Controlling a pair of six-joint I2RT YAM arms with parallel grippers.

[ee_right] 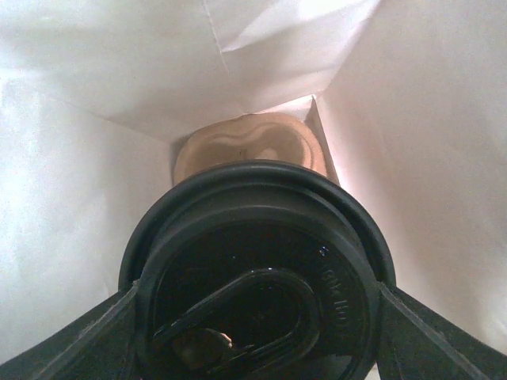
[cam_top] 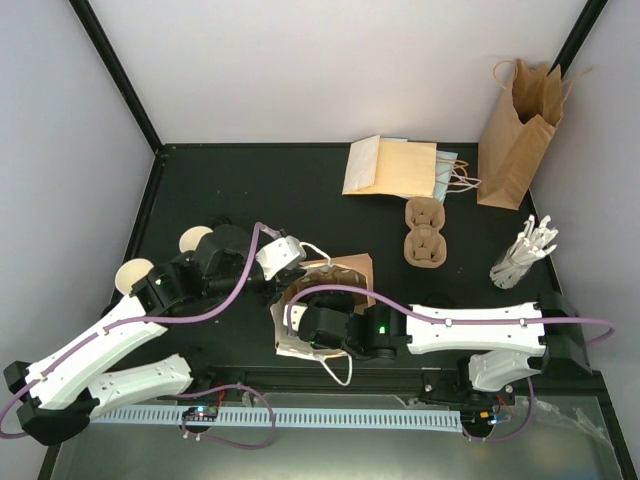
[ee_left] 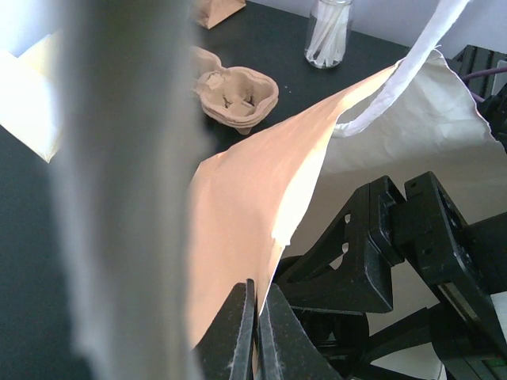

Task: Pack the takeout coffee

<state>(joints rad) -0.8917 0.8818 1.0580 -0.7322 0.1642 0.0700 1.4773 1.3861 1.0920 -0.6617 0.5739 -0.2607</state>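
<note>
1. packing step in hand: my right claw (ee_right: pixel 257 317) pinches a lidded coffee cup (ee_right: pixel 253 229) deep inside the paper bag (ee_right: pixel 71 206).
2. the cup sits over a pulp carrier (ee_right: pixel 245 142) at the bag's bottom; i cannot tell if they touch.
3. my left claw (ee_left: pixel 255 336) is pressed together on the bag's rim, holding the mouth open.
4. next, i judge: lower the cup straight into a carrier well, then spread the right claw.

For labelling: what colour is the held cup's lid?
Black lid, best seen in the right wrist view.
</note>
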